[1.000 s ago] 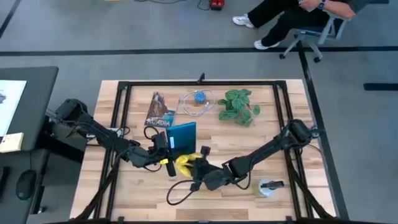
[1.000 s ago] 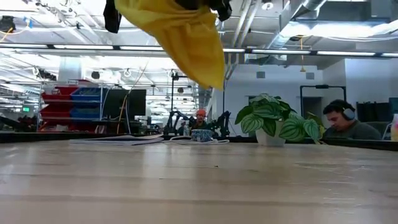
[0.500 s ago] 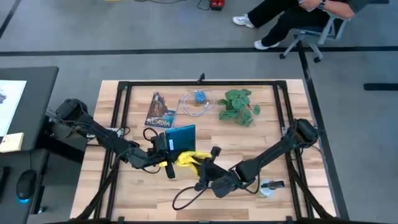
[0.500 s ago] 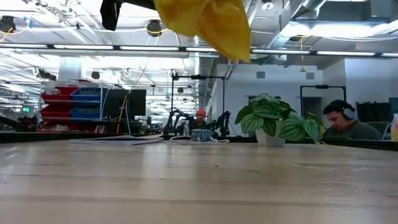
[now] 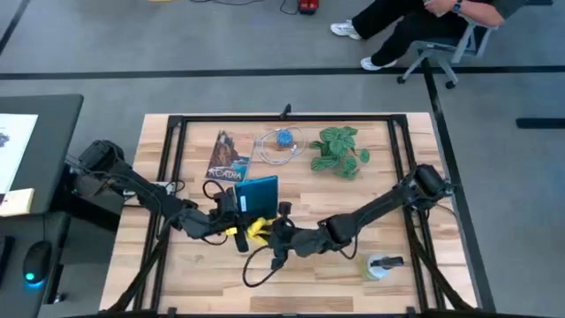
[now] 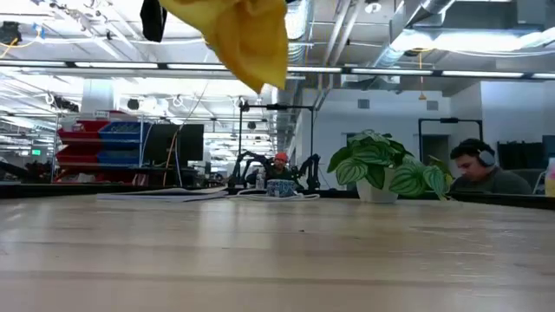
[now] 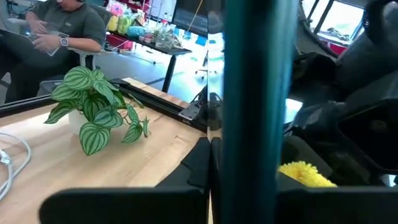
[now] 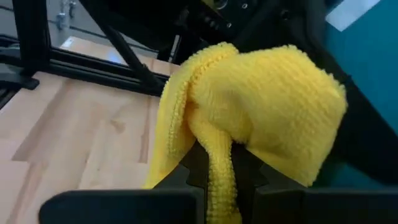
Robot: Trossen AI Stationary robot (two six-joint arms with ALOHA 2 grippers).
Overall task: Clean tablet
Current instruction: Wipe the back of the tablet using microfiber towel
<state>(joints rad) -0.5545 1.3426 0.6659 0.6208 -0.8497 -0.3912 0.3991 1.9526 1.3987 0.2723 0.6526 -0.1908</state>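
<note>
The tablet [image 5: 259, 193] shows a teal face and is held up over the table's middle by my left gripper [image 5: 231, 210], which is shut on it. In the left wrist view it runs as a teal band [image 7: 252, 106] between the fingers. My right gripper [image 5: 272, 232] is shut on the yellow cloth [image 5: 255, 230], just near of the tablet's lower edge. In the low view the cloth [image 6: 240, 39] hangs from the top of the picture, well clear of the table. The right wrist view shows the bunched cloth [image 8: 249, 106] close to the teal face [image 8: 367, 56]. My left gripper pinches the tablet at its left edge [image 5: 240, 203] between its two fingers, coming level from the table's left. The tablet is lifted clear of the table and tilted. My right gripper pinches a bunched fold of the yellow cloth [image 8: 217, 163], several layers thick, between its two fingers, coming from the table's right. The cloth bulges beyond the fingertips and hangs slack below them, clear of the table.
The ACADIA booklet [image 5: 227, 157], a blue object in a white cable loop [image 5: 281, 141] and a potted plant [image 5: 340, 150] lie toward the far edge. A small clear container [image 5: 381, 265] stands near right. A black cable [image 5: 254, 269] loops from my right gripper, clear of the table.
My right gripper has swung the yellow cloth toward the table's right edge and then back toward the left, next to the tablet. The cloth's hanging end sits a little higher than a second ago. The left gripper and tablet have kept still.
</note>
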